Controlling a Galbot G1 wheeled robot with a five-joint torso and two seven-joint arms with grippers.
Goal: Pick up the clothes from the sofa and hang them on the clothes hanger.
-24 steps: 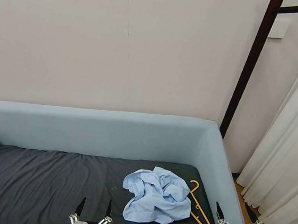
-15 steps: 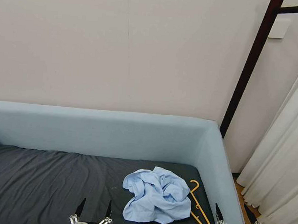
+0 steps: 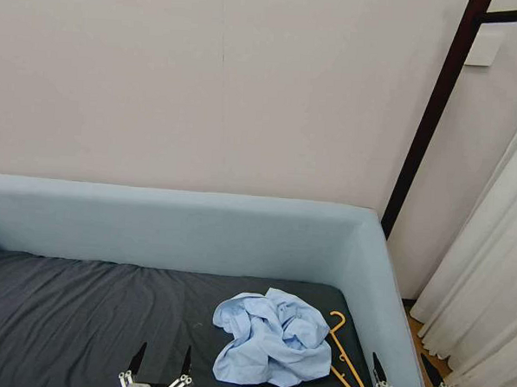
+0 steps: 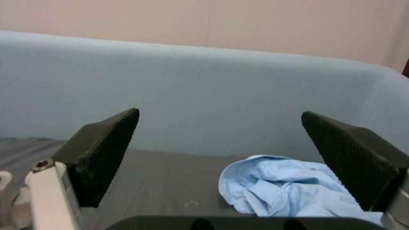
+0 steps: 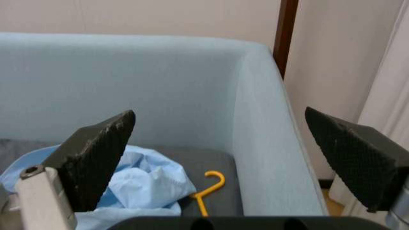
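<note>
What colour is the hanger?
The hanger is plain orange-yellow; it shows best in the head view, beside the shirt.

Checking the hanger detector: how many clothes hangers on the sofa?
1. The orange hanger lies on the dark seat cushion, beside the crumpled light blue shirt, near the sofa's right armrest. Another could be hidden under the shirt.

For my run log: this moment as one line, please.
blue shirt: crumpled on sofa | orange hanger: beside shirt | left gripper: open, left of shirt | right gripper: open, by sofa arm

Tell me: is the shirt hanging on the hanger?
No, the shirt lies crumpled on the sofa, beside the hanger.
</note>
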